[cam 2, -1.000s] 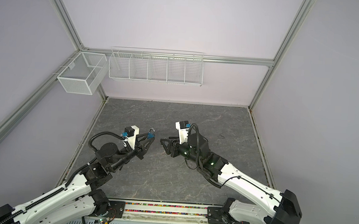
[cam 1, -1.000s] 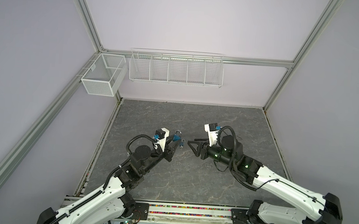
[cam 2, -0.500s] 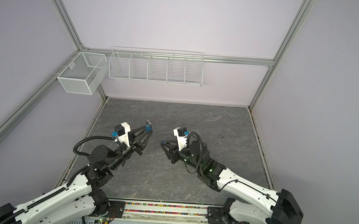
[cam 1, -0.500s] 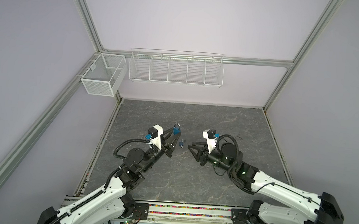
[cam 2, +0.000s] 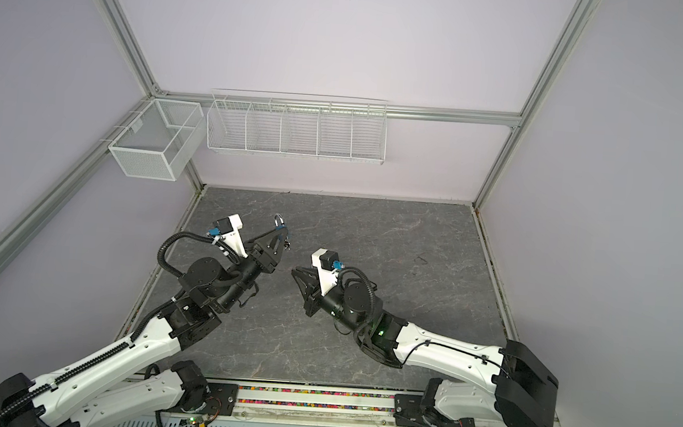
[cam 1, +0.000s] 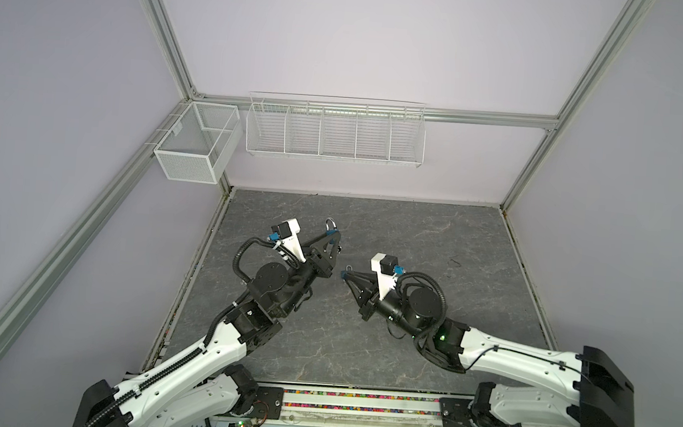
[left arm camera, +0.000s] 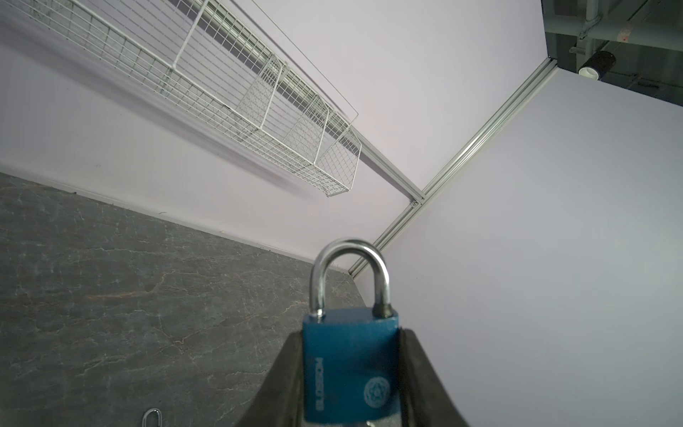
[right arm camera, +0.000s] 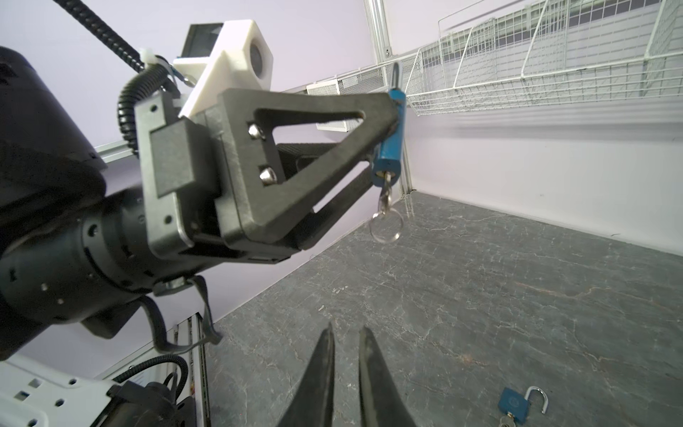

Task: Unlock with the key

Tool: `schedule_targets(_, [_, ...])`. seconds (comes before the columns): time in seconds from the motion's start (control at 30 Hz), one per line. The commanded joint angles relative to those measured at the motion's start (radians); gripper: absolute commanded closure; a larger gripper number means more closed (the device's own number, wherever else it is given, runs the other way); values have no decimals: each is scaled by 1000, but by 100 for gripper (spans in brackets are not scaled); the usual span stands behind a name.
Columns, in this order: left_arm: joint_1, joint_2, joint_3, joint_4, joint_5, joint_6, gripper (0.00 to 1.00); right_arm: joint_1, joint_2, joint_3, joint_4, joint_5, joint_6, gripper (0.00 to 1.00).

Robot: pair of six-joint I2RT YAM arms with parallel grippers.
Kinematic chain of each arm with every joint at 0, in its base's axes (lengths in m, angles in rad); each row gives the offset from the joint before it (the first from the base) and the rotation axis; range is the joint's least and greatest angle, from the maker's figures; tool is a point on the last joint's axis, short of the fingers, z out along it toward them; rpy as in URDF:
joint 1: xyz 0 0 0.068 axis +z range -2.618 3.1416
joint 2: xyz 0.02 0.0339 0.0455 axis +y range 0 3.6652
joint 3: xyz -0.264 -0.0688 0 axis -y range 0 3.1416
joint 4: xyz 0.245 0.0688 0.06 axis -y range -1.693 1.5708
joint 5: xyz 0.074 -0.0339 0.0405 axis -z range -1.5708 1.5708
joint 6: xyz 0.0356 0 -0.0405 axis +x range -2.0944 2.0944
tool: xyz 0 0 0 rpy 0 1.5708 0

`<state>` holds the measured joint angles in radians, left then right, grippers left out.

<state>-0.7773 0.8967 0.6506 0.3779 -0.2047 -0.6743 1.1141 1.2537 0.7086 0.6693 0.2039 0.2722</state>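
My left end effector point(cam 1: 332, 235) was clenched on the blue padlock point(left arm camera: 349, 366), held up above the tabletop point(cam 1: 413, 237). Its key point(right arm camera: 386, 192) sat in the keyhole with one ring point(right arm camera: 386, 223) dangling, yet both legs of the shackle point(left arm camera: 350, 246) were seated. I judged the insertion done and the turn left. My right end effector point(right arm camera: 346, 329) hung apart from it, narrowly parted, gripping nothing. Near it on the tabletop lay a second padlock point(right arm camera: 515, 405), already sprung open. I counted two padlocks, two end effectors, and one key in the held lock.

Two padlocks point(right arm camera: 388, 148) point(right arm camera: 514, 405), two keys point(right arm camera: 386, 199) point(right arm camera: 508, 422), two wire baskets point(cam 1: 194, 151) point(cam 1: 333, 134).
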Motion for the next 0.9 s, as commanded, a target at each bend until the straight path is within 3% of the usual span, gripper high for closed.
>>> schedule_targets(0.0, [-4, -10, 0, 75, 28, -41, 100, 6, 18, 29, 119, 90, -61, 86])
schedule_targets(0.27, [-4, -25, -24, 107, 49, -44, 100, 7, 77, 97, 147, 81, -91, 85])
schedule_targets(0.63, [-4, -20, -19, 111, 64, -48, 100, 6, 120, 142, 68, 191, -60, 89])
schedule_targets(0.87, [-5, -10, -17, 116, 73, -55, 100, 6, 134, 165, 57, 156, -74, 88])
